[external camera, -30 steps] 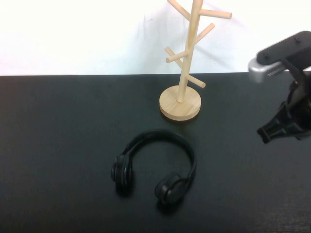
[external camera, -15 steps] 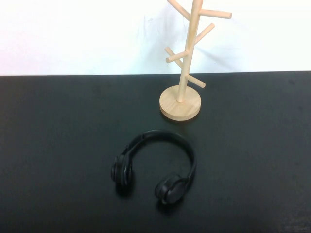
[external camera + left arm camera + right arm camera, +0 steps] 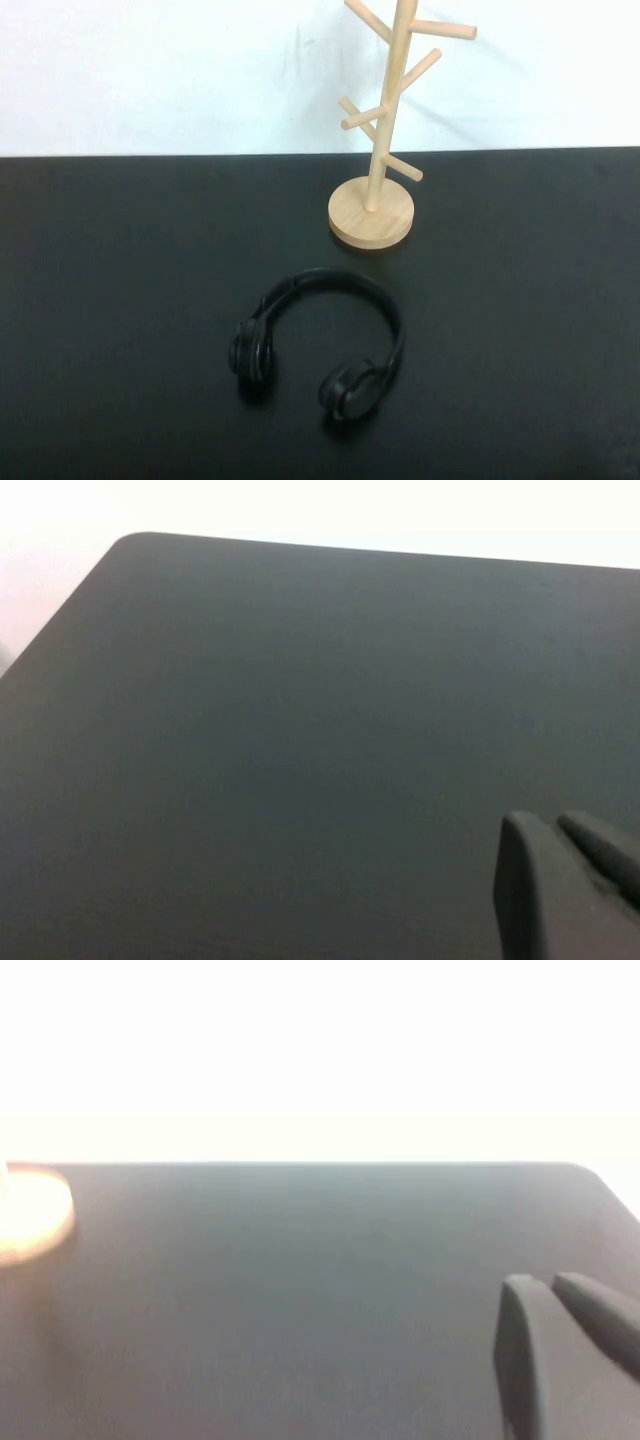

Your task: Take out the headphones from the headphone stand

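Observation:
The black headphones (image 3: 320, 345) lie flat on the black table (image 3: 120, 300), in front of the light wooden headphone stand (image 3: 378, 150), off its pegs and apart from its round base. Neither arm shows in the high view. My left gripper (image 3: 550, 822) shows only in the left wrist view, over bare table, with its two fingers pressed together and nothing between them. My right gripper (image 3: 545, 1282) shows in the right wrist view, fingers together and empty, far from the stand's base (image 3: 30, 1212) at that view's edge.
A white wall runs behind the table's far edge (image 3: 200, 155). The left wrist view shows a rounded table corner (image 3: 130, 542); the right wrist view shows another corner (image 3: 590, 1172).
The right arm, at the right edge of the high view a second ago, has drawn back out of that view. The headphones and the stand have not moved.

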`<action>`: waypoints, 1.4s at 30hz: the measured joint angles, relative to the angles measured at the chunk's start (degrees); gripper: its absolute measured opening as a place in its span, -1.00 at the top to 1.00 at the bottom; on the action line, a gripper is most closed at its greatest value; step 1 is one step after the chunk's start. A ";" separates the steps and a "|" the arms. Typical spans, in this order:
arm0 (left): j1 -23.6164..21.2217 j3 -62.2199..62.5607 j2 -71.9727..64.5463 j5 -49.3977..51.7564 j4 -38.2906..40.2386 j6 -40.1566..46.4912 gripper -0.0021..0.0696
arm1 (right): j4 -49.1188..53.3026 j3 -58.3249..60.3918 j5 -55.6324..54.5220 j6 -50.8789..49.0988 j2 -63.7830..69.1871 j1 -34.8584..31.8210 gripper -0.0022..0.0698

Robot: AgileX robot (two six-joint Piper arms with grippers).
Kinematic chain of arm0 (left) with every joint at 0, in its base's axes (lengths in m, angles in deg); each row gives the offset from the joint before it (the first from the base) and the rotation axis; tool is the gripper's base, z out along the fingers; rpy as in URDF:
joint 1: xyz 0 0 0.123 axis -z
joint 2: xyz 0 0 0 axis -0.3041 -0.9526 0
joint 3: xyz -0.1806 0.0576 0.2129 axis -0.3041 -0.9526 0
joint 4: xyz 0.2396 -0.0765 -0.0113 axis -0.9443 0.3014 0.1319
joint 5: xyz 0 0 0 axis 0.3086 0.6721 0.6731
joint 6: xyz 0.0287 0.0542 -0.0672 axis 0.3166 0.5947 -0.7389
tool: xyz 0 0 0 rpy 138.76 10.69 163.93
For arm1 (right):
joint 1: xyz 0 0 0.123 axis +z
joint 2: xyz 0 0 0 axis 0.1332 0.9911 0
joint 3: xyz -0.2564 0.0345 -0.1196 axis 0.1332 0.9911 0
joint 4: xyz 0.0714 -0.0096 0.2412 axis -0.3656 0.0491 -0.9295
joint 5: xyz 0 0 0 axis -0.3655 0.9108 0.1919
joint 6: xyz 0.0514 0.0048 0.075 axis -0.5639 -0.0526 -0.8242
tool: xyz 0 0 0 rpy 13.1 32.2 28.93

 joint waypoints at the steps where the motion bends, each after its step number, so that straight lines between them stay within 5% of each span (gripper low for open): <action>1: 0.00 0.00 0.00 0.00 0.00 0.00 0.95 | -0.57 0.00 2.52 -0.10 -0.11 0.00 0.96; 42: 0.00 0.00 0.00 0.00 0.00 0.00 0.95 | -0.73 0.00 4.35 -0.23 -0.11 0.00 0.96</action>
